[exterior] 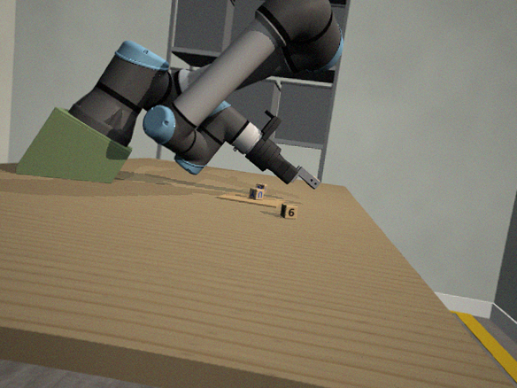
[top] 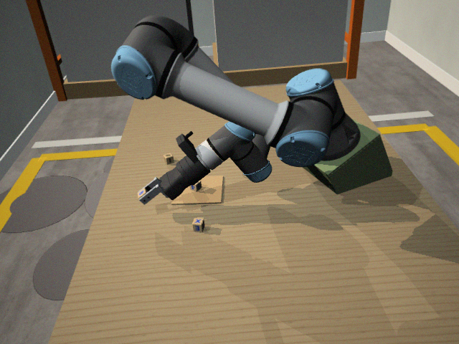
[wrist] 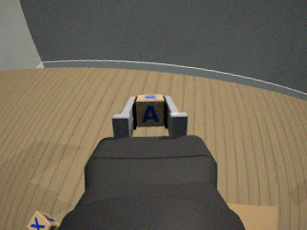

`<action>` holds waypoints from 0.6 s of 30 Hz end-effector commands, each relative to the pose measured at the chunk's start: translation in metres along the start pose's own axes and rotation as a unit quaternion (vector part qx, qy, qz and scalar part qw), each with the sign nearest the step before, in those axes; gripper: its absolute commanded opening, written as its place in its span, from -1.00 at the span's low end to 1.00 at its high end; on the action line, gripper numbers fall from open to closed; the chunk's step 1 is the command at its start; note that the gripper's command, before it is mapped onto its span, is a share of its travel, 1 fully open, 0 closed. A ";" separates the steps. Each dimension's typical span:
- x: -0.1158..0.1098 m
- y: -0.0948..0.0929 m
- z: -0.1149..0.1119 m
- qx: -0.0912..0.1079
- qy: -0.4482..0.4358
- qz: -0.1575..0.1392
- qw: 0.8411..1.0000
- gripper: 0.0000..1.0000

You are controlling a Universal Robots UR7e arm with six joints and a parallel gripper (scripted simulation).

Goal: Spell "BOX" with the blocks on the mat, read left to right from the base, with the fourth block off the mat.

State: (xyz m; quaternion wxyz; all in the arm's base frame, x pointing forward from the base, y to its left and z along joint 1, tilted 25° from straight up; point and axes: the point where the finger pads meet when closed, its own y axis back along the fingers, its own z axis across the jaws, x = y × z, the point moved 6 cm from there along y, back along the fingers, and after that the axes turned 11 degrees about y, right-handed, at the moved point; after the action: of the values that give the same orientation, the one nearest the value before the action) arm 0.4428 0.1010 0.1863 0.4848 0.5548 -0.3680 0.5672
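Blocks: yours w/ the A face (top: 141,193) (wrist: 151,112) is gripped in the gripper (top: 148,190) (exterior: 308,177) (wrist: 150,106), above table, beyond mat (top: 214,190) (exterior: 249,200) (wrist: 259,217). You've 1 block (top: 195,185) (exterior: 256,194) on mat, X block (top: 198,224) (wrist: 42,221) off it.

One block (top: 195,185) (exterior: 256,194) sits on the mat (top: 214,194) (exterior: 231,197) (wrist: 261,217), between two others (top: 168,159) (exterior: 289,211) on the table (top: 259,259) (exterior: 198,270) (wrist: 62,110).

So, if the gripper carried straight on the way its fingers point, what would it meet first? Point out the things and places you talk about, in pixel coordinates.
Probably the tabletop (top: 111,236) (exterior: 244,273) (wrist: 72,105), since the gripper (top: 146,193) (exterior: 313,183) (wrist: 150,106) slants down and outward; how near the far edge is hard to judge.
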 end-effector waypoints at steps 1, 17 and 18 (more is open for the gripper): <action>-0.010 -0.006 -0.002 0.000 0.000 0.000 1.000 -0.01; -0.031 -0.019 -0.006 0.000 0.000 0.000 1.000 -0.01; -0.031 -0.019 -0.006 0.000 0.000 0.000 1.000 -0.01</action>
State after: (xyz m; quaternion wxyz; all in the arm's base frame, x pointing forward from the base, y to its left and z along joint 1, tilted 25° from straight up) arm 0.4565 0.1066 0.1530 0.4848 0.5552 -0.3678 0.5669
